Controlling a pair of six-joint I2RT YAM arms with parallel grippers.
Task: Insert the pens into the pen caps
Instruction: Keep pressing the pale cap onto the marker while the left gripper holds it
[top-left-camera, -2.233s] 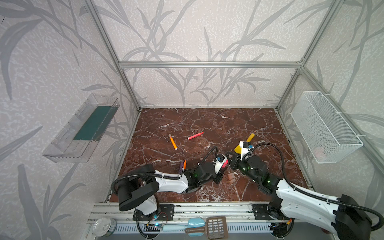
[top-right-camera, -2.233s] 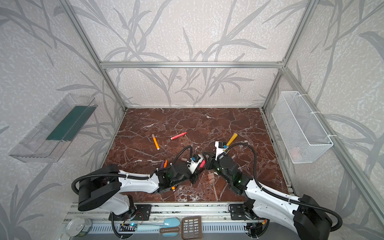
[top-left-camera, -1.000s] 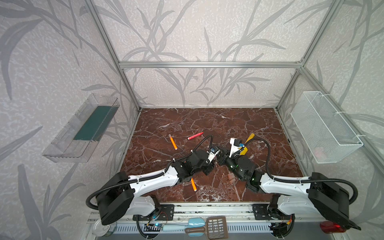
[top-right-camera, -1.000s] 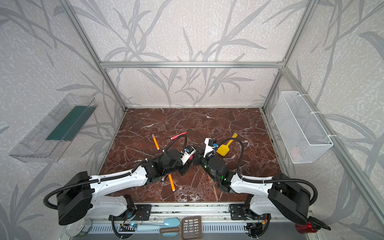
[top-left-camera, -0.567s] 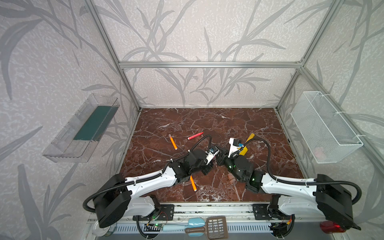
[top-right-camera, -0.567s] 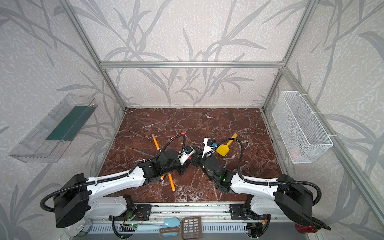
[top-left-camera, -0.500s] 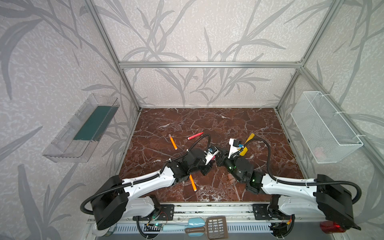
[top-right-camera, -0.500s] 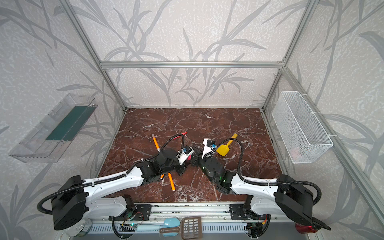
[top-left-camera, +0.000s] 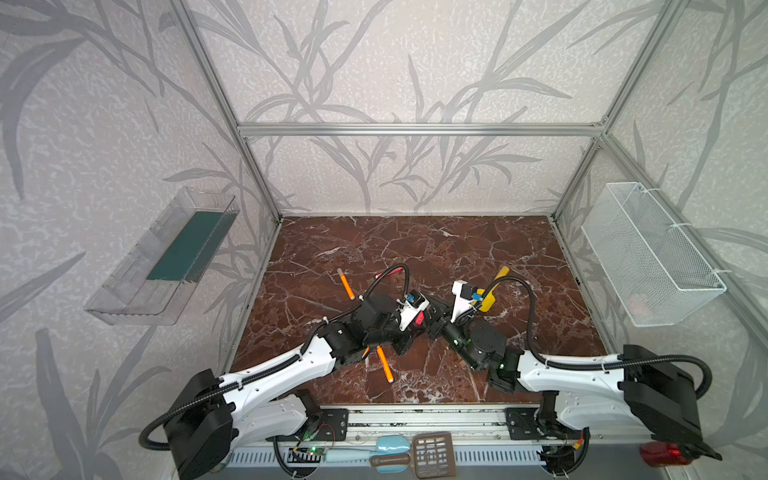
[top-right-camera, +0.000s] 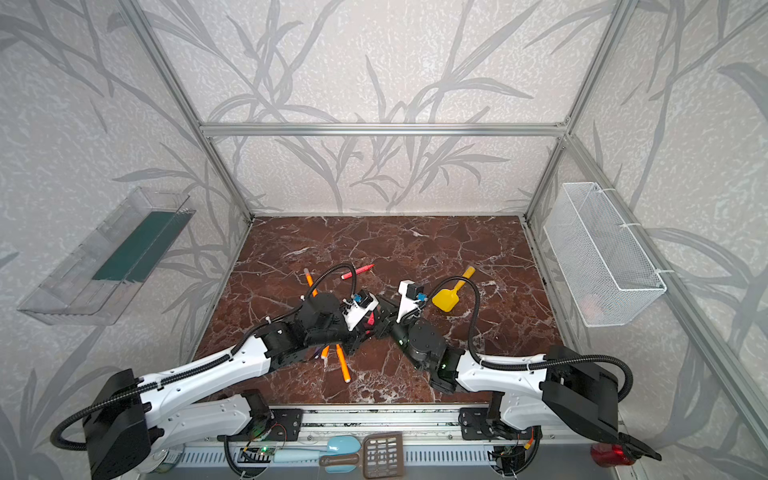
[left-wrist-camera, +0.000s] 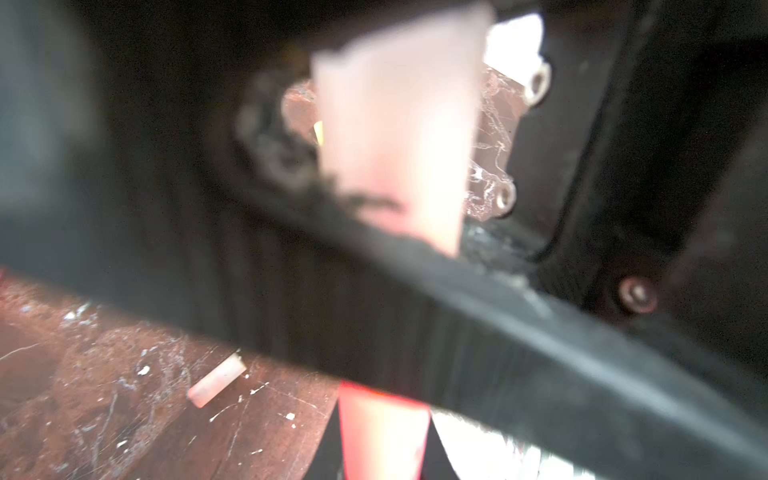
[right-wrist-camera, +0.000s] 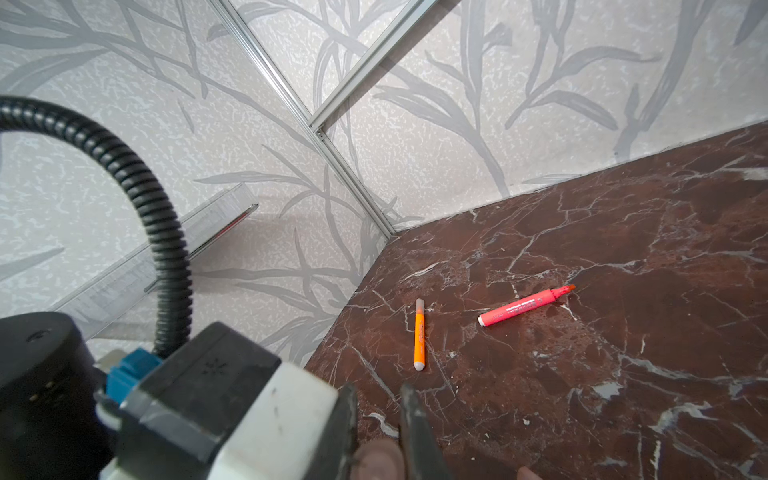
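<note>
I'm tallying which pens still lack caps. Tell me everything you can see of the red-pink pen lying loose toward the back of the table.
The red-pink pen is a slim, plastic-looking marker with pale print along its barrel, a white butt end and a bare reddish tip; no cap is on it. It lies flat on the brown marble table, touching nothing else, with an orange pen apart beside it.
</note>
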